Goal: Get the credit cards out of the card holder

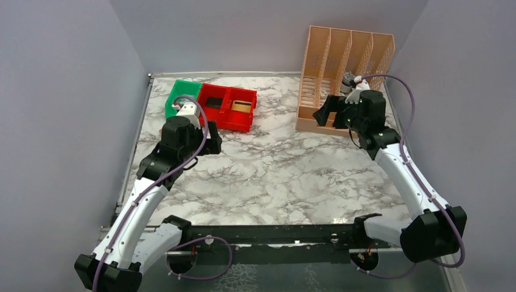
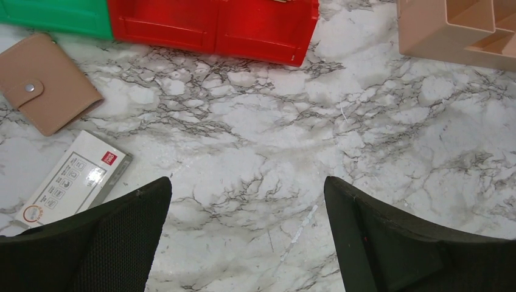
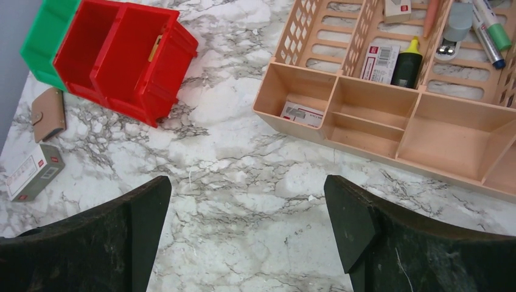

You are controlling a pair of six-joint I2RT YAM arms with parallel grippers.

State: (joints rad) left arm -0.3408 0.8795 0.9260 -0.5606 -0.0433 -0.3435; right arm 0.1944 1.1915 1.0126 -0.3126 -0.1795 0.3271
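Observation:
The card holder (image 2: 45, 82) is a brownish-pink wallet lying shut on the marble table, its snap tab fastened; it also shows at the left edge of the right wrist view (image 3: 48, 114). In the top view my left arm hides it. The credit cards are hidden. My left gripper (image 2: 246, 182) hovers open over bare marble, to the right of and nearer than the card holder, with nothing between its fingers. My right gripper (image 3: 246, 182) is open too, held above the table in front of the peach organizer, far to the right of the card holder.
A red double bin (image 1: 227, 106) and a green bin (image 1: 182, 94) stand at the back left, just beyond the card holder. A white boxed item (image 2: 73, 179) lies beside the holder. A peach slotted organizer (image 1: 344, 73) with pens and small boxes stands back right.

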